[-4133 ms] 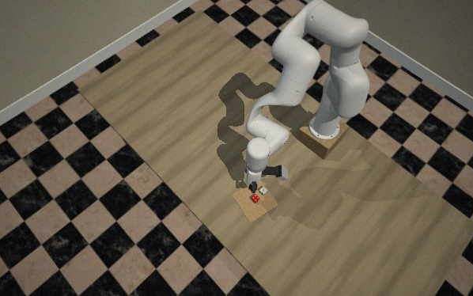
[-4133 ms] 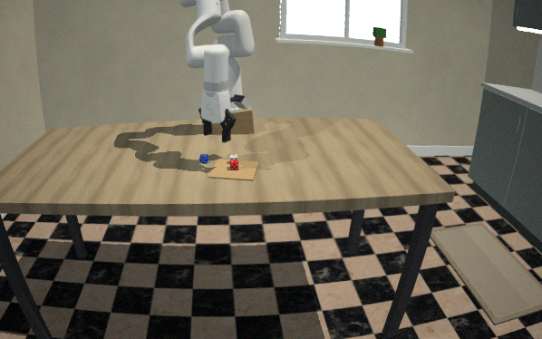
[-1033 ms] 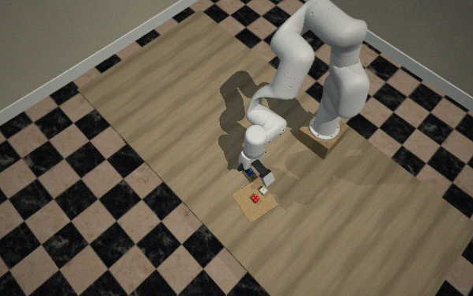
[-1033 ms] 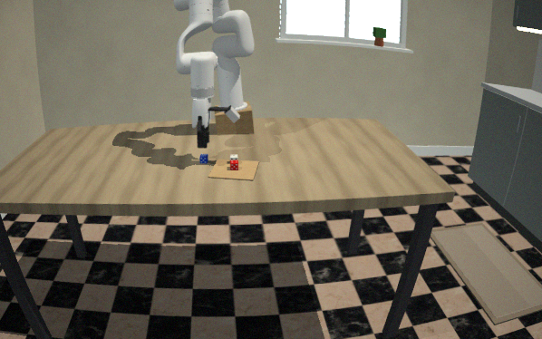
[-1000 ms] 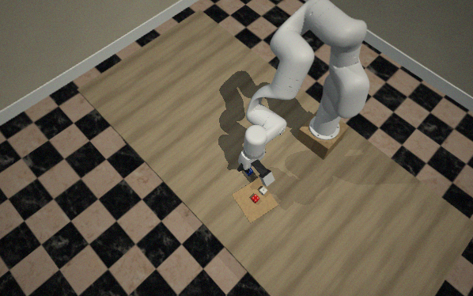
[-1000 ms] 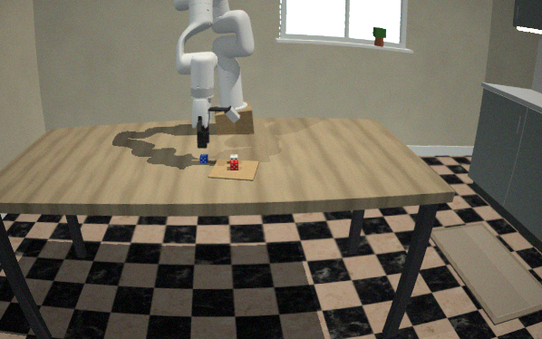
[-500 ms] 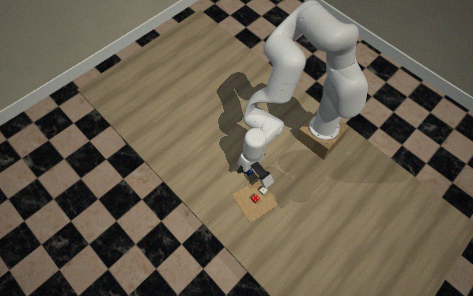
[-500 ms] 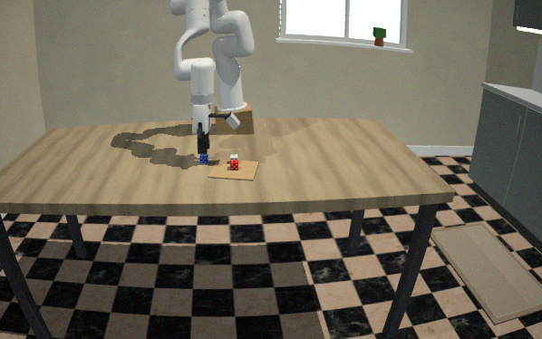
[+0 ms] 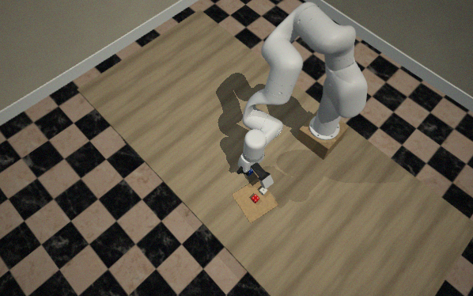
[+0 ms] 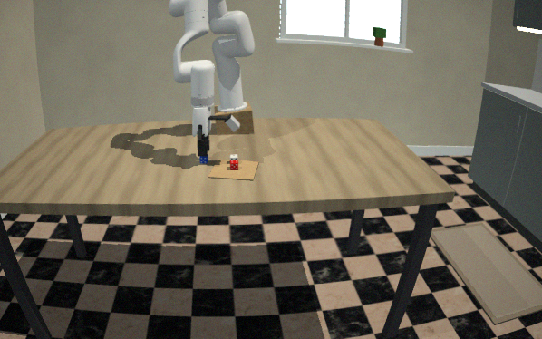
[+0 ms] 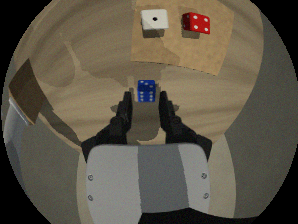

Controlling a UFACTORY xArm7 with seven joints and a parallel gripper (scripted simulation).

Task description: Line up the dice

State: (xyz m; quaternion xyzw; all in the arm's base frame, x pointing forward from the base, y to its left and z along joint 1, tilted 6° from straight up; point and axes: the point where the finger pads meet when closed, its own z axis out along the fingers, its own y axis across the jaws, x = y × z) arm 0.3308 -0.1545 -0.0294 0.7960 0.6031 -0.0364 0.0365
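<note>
The gripper [image 11: 143, 111] stands low over the worktop [image 10: 333, 154], its fingers part open on either side of the blue die [image 11: 147, 91], not clamped on it. That die rests on bare wood just off the mat's [image 9: 264, 206] edge, on the left side in the exterior view. On the mat lie the other 2: the white die [image 11: 153, 20], showing 1 pip, at the mat's near edge, and the red die [image 11: 196, 23] just beside it, nearer the mat's middle. The mat sits around the worktop's centre.
</note>
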